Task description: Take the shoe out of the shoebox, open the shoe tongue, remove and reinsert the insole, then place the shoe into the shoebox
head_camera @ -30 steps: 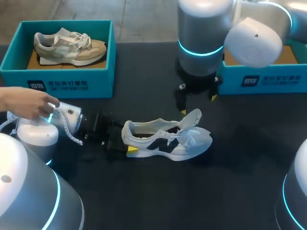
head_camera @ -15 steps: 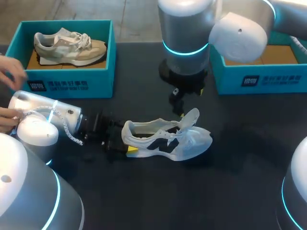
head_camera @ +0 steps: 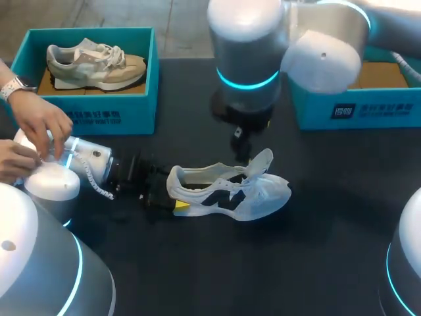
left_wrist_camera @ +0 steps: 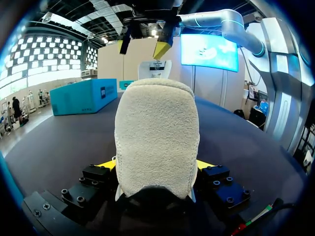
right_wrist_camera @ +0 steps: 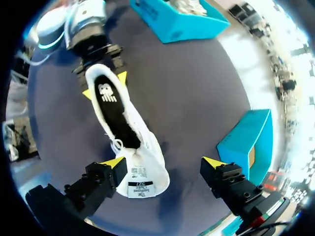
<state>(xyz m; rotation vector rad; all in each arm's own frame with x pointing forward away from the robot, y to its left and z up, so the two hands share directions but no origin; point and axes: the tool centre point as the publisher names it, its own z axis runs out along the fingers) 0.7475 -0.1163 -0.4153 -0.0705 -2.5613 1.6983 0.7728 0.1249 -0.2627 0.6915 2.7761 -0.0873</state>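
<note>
A white shoe [head_camera: 230,194] with a dark side logo lies on the black table, toe to the right. My left gripper [head_camera: 172,195] is shut on its heel; in the left wrist view the heel [left_wrist_camera: 157,142] fills the space between both yellow tips. The tongue [head_camera: 262,161] stands up, pulled back. My right gripper [head_camera: 242,146] hangs open just above it. In the right wrist view the tongue's label [right_wrist_camera: 140,184] sits close to one finger of the right gripper [right_wrist_camera: 165,163]. The dark insole [right_wrist_camera: 115,110] lies inside the shoe.
A teal shoebox [head_camera: 141,85] at the back left holds a beige shoe [head_camera: 92,62]. A second teal shoebox [head_camera: 355,108] stands at the back right behind my right arm. A person's hands [head_camera: 43,125] rest on my left arm near its wrist.
My right arm has shifted left and brought its gripper nearer the tongue. The person's hand was on my left arm, and now both hands are on it. The shoe and left gripper have stayed still.
</note>
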